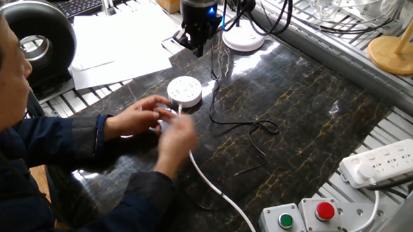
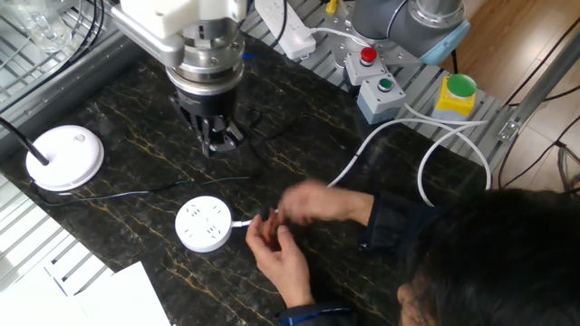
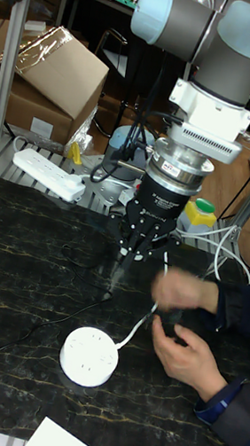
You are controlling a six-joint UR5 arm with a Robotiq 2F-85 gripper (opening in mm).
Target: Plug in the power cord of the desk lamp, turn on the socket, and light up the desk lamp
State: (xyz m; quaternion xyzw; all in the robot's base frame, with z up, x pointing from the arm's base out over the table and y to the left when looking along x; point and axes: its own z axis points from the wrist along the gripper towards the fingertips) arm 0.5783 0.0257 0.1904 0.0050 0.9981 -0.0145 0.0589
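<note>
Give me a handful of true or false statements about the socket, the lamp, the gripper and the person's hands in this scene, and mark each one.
1. The socket has nothing plugged into its top holes. True.
2. The gripper is clamped on the socket. False: it hangs above the table, apart from the socket, holding nothing visible.
3. The person's hands are beside the socket, next to its thick white cable. True.
4. The desk lamp sits on top of the socket. False: it stands apart, near the table's edge.
5. The rectangular power strip lies between the person's hands. False: it lies far off, by the button box.
</note>
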